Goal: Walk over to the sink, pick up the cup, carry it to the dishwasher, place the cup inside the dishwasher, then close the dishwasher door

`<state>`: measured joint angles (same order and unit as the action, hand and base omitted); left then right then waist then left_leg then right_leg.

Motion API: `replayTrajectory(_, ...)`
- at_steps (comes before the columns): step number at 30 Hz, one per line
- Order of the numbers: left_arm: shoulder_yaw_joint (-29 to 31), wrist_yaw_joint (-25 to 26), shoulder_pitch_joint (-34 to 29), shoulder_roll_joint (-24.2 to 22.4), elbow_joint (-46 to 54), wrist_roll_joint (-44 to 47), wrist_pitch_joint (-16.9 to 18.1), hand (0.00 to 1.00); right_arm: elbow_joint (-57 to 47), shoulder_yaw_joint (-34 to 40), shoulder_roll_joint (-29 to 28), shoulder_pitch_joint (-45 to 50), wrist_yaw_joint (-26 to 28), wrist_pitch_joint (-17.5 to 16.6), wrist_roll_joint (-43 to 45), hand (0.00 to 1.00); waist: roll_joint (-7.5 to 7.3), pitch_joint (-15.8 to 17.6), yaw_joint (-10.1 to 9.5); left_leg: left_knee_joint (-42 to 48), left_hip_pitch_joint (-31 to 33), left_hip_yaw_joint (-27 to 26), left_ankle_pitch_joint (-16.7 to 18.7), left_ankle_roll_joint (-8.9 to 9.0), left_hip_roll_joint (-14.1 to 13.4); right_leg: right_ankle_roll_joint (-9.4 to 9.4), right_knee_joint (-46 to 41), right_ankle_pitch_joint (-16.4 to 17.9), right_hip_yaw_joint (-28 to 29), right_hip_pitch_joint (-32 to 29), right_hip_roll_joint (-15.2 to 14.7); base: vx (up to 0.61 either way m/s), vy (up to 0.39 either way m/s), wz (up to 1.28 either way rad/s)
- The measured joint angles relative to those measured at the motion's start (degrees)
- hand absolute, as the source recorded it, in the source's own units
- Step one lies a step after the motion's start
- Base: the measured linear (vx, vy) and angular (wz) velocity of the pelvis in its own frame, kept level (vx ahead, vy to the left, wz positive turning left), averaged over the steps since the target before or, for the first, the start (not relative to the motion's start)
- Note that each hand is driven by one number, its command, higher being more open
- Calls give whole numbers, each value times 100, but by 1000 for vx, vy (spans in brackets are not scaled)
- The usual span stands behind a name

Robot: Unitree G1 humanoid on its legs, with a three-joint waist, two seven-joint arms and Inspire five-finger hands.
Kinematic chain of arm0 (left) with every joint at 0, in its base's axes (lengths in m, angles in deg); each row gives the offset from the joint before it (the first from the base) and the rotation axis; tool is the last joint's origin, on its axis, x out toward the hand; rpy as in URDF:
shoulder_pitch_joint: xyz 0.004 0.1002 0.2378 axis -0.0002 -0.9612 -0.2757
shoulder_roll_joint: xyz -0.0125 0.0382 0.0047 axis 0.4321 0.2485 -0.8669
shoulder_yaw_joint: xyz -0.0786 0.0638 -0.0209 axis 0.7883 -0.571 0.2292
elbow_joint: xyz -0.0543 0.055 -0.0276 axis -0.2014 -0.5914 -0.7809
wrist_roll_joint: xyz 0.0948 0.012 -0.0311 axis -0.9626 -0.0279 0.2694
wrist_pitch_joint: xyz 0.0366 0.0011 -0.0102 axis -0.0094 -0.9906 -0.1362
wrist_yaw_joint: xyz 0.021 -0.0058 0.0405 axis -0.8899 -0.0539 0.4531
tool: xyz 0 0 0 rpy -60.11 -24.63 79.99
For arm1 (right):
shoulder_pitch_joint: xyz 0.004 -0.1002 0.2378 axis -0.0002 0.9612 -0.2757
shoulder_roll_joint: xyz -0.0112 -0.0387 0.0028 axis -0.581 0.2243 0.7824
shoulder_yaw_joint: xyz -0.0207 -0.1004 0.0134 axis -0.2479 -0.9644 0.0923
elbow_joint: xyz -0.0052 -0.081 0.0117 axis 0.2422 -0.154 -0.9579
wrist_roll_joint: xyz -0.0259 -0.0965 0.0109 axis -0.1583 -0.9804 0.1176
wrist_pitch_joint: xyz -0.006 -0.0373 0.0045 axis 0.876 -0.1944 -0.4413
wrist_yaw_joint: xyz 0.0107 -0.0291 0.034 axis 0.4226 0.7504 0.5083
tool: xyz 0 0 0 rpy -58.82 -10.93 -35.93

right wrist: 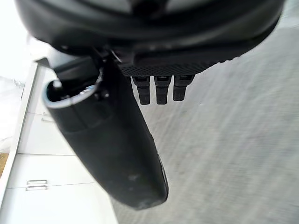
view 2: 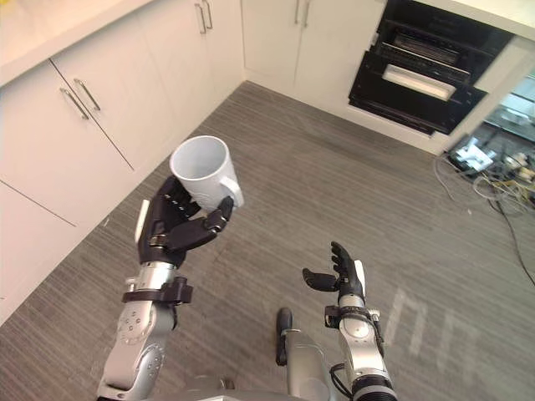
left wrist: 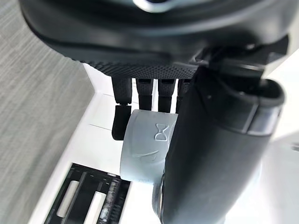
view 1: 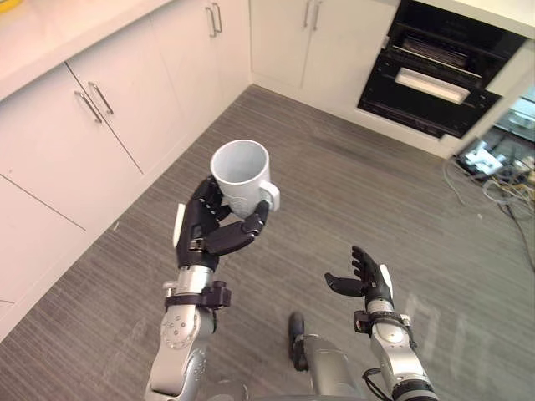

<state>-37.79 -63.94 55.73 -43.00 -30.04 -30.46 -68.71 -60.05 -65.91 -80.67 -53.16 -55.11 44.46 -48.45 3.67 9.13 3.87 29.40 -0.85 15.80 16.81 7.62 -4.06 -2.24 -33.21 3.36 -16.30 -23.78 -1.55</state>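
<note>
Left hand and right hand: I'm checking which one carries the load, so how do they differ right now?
The left hand is curled round a white cup, held mouth up; the right hand holds nothing, its fingers relaxed and open. The left hand sits higher in the head views, nearer the white cabinets; the right hand is lower, over the middle of the floor. Both are dark hands above that grey floor.
</note>
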Motion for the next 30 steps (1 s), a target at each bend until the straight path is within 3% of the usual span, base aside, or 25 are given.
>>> replayTrajectory(1, -33, -15, -112, -86, -65, -1, -48, 30, -373, -24, 9, 276, 2, -47, 2, 90, 158, -131, -52, 1160, 327, -199, -409, 53, -105, -36, 246, 259, -136, 146, 149, 437, -236, 46)
replayTrajectory(2, -32, -101, -228, -81, 104, 0, 9, 30, -796, -118, -104, 484, -37, -82, 7, 90, 116, -120, -73, 2391, 695, -729, -733, -162, -358, -58, 1197, 49, -162, 650, 344, 272, -209, 15)
replayTrajectory(3, -41, -107, -304, -92, 175, 4, 15, 30, -859, -133, -99, 464, -61, -102, 12, 90, 224, -127, -119, 2817, 883, -829, -682, -273, -582, -178, 1223, 200, -111, 809, 538, 243, -123, -23)
replayTrajectory(4, -30, -136, -345, -35, 249, 5, 13, 30, -902, -172, -174, 402, -105, -106, 46, 90, 225, -126, -228, 3322, 1163, -1085, -563, -461, -738, -393, 1297, 542, 103, 1051, 760, 624, -184, -48)
replayTrajectory(5, -16, -152, -380, 44, 248, 10, -37, 30, -899, -250, -250, 339, -151, -109, 56, 90, 69, -56, -352, 3801, 1812, -1519, -243, -925, -782, -376, 1626, 610, 225, 1650, 821, 659, -140, -37)
replayTrajectory(6, -16, -152, -395, 59, 246, 17, -58, 30, -893, -262, -257, 339, -150, -112, 57, 90, 26, -28, -364, 3756, 1998, -1647, -137, -922, -775, -275, 1763, 545, 289, 1868, 821, 547, -120, -18)
replayTrajectory(8, -11, -155, -440, 47, 243, 20, -68, 30, -760, -256, -234, 305, -146, -141, 57, 90, -2, -13, -444, 3162, 2350, -1896, 96, -839, -679, -261, 2065, 532, 422, 2329, 806, 406, -35, -15)
replayTrajectory(9, 16, -161, -445, 20, 247, 19, -71, 30, -555, -239, -188, 211, -146, -142, 57, 90, -12, -5, -496, 2309, 2555, -1948, 129, -775, -463, -297, 2326, 555, 543, 2682, 764, 709, 16, -37)
replayTrajectory(10, 69, -164, -441, -16, 254, 18, -71, 30, -293, -207, -137, 57, -147, -132, 57, 90, -35, 9, -536, 1187, 2703, -1875, 37, -656, -131, -333, 2525, 579, 686, 2960, 666, 590, 71, -41)
replayTrajectory(11, 94, -172, -441, -41, 259, 19, -71, 30, -184, -193, -107, -7, -150, -129, 58, 90, -41, 13, -549, 589, 2742, -1761, -128, -538, 34, -352, 2620, 598, 752, 3084, 604, 576, 137, -61)
replayTrajectory(12, 139, -169, -442, -66, 297, 14, -73, 30, -7, -193, -47, -91, -152, -126, 57, 90, -14, 9, -609, -614, 2764, -1630, -659, -454, 225, -263, 2759, 654, 965, 3326, 552, 586, 201, -71)
replayTrajectory(13, 154, -157, -442, -66, 374, 11, -72, 30, 39, -196, -26, -84, -147, -125, 56, 90, 3, 3, -652, -1254, 2743, -1606, -1091, -467, 281, 11, 2791, 819, 1146, 3521, 537, 736, 285, -92)
replayTrajectory(14, 140, -133, -443, -22, 476, 10, -70, 30, 86, -195, -56, -23, -146, -123, 56, 90, -39, -14, -689, -1212, 2692, -1645, -2004, -639, 316, 357, 2774, 1124, 1381, 3815, 445, 634, 269, -76)
replayTrajectory(15, 137, -125, -441, 9, 495, 10, -70, 30, 111, -195, -69, 9, -146, -118, 56, 90, -81, -56, -697, -1024, 2696, -1699, -2334, -933, 323, 392, 2700, 1267, 1504, 3895, 388, 665, 266, -53)
replayTrajectory(16, 106, -81, -365, 97, 504, 6, -84, 30, 147, -190, -110, 10, -152, -101, 54, 90, -272, -124, -606, -328, 2893, -1857, -1759, -1147, 459, 393, 2265, 1406, 1654, 3782, 143, 672, 257, -31)
replayTrajectory(18, 21, -72, -348, 147, 511, 0, -85, 30, 152, -141, -115, 17, -148, -100, 48, 90, -301, -116, -596, 129, 2892, -2022, -1223, -1236, 466, 402, 1411, 1402, 1831, 3483, 41, 645, 252, -36)
replayTrajectory(19, -32, -65, -357, 215, 511, -5, -95, 30, 165, -95, -200, 19, -125, -93, 43, 90, -383, -69, -599, 291, 2659, -2168, -864, -1321, 525, 645, 221, 1282, 1920, 3092, -69, 588, 252, -46)
replayTrajectory(20, -79, -59, -352, 332, 510, -6, -129, 30, 176, -73, -313, 16, -126, -86, 40, 90, -442, -46, -544, 328, 2313, -2279, -541, -1394, 588, 1184, -1257, 794, 1974, 2546, -247, 574, 246, -44)
replayTrajectory(21, -90, -44, -358, 367, 511, -7, -148, 30, 169, -91, -350, 14, -123, -81, 32, 90, -454, -42, -527, 326, 2120, -2338, -411, -1413, 598, 1109, -1880, 829, 1940, 2261, -329, 534, 235, -38)
replayTrajectory(23, -166, 40, -373, 340, 557, -9, -156, 30, 109, -249, -471, 47, -102, -65, -12, 90, -436, -46, -449, 48, 1340, -2418, -132, -1444, 545, 682, -2755, 1084, 1522, 1533, -446, 559, 217, -33)
replayTrajectory(25, -290, 45, -365, 353, 742, -8, -148, 30, -218, -276, -673, 128, -82, -56, -15, 90, -434, -44, -441, -262, 785, -2454, 54, -1369, 434, 570, -2620, 1249, 1008, 923, -432, 469, 133, -28)
replayTrajectory(27, -428, 36, -370, 367, 872, -9, -74, 30, -637, -308, -818, 195, -76, -78, -13, 90, -471, -96, -434, -617, 251, -2614, 250, -1256, 403, 558, -1697, 1295, 358, 407, -456, 459, 80, -41)
replayTrajectory(29, -442, 29, -367, 430, 886, -15, -47, 30, -753, -379, -836, 149, -72, -109, -12, 90, -589, -237, -389, -1001, -202, -2774, 391, -1115, 510, 310, -143, 1135, -448, 225, -426, 525, 69, -37)
replayTrajectory(30, -388, 29, -390, 455, 854, -97, -49, 30, -761, -380, -854, 145, -74, -107, -8, 90, -739, -347, -293, -1201, -481, -2789, 476, -1022, 607, 61, 500, 803, -597, 249, -315, 599, 40, 0)
